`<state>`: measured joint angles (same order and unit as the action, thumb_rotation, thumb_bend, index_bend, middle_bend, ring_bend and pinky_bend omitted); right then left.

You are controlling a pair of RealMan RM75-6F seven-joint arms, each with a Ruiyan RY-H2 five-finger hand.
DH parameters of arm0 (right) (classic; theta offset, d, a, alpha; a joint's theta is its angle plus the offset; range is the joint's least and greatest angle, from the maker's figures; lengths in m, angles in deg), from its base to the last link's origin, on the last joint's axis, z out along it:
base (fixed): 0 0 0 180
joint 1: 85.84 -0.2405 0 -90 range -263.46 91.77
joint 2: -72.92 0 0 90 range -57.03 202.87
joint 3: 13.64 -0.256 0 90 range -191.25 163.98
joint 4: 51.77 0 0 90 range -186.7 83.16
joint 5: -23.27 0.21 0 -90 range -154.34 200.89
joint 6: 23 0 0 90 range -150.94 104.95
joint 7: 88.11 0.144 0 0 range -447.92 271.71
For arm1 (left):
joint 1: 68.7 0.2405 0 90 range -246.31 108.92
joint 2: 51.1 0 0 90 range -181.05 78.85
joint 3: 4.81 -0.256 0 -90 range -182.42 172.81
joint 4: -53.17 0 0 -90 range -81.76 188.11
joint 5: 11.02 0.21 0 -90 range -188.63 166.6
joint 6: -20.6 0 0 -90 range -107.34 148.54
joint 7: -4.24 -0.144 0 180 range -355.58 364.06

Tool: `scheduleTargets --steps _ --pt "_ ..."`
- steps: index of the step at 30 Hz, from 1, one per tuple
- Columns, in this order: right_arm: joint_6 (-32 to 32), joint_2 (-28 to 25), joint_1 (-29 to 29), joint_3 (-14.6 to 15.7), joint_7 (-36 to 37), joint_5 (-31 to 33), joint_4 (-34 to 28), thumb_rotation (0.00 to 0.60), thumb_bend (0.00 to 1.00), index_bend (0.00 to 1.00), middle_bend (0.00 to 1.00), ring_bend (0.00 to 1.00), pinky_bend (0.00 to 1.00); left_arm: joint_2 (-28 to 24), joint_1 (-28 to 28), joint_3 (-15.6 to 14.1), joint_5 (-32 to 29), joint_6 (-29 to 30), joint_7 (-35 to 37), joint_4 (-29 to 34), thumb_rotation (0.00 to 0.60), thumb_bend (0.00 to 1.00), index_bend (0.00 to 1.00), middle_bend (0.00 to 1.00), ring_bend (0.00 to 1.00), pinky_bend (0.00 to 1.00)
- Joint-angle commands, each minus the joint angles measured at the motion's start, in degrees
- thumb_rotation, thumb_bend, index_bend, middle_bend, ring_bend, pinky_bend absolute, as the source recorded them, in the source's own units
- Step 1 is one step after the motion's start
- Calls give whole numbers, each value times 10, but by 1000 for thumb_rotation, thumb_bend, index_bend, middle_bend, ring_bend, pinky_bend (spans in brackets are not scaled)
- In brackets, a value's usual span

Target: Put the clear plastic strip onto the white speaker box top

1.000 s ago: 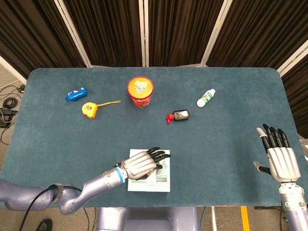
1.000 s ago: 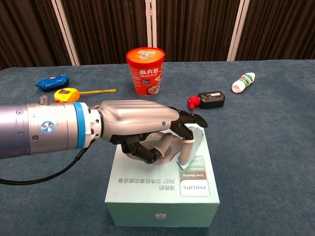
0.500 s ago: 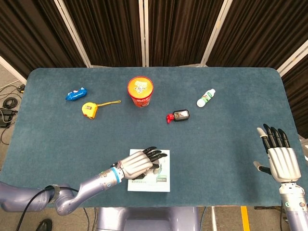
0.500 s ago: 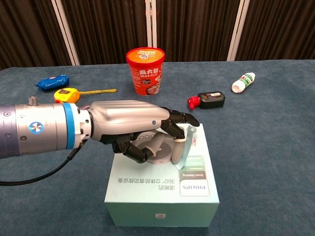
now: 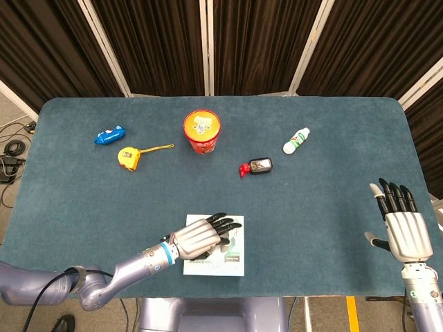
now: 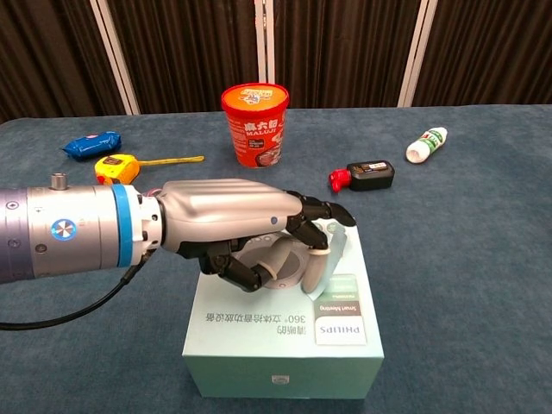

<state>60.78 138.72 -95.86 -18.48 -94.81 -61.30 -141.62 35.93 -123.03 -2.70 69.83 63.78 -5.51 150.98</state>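
**Me:** My left hand is hovering over the white speaker box, fingers curled down, and I'm pinching the clear plastic strip between my thumb and fingertips. My right hand is held still far off above the table's near right edge, fingers spread, holding nothing.

**Observer:** Where is the strip sitting just now?

**Me:** It's hanging from under my fingertips on their right side, standing nearly on edge. Its lower end looks to be touching the box top or just above it; I can't tell which from the chest view. From the head view it's only a pale patch beside my fingers.

**Observer:** So what are you aiming for?

**Me:** I'm judging that the strip needs laying flat before I let go. Released on edge, it could topple toward the right rim, which is near. I'd be tilting my wrist so it lies down toward the box's middle, then opening my fingers slowly and lifting straight up so nothing drags it.

**Observer:** Anything in the way?

**Me:** No. The cup noodles, tape measure and bottle are lying well apart.
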Motion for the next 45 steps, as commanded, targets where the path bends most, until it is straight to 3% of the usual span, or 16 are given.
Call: scheduleTargets --steps 1,35,45 --pt "0 0 0 0 0 0 0 600 0 64 0 0 0 0 -1 0 -1 -1 -2 1 600 1000 441 0 0 0" --pt "-3 -1 4 -7 0 -1 0 600 0 75 0 0 0 -3 -1 10 10 14 4 10 600 1000 445 0 0 0" --pt "-1 -3 6 -9 4 -1 -1 600 0 79 0 0 0 14 -5 1 6 3 -15 -1 600 1000 447 0 0 0"
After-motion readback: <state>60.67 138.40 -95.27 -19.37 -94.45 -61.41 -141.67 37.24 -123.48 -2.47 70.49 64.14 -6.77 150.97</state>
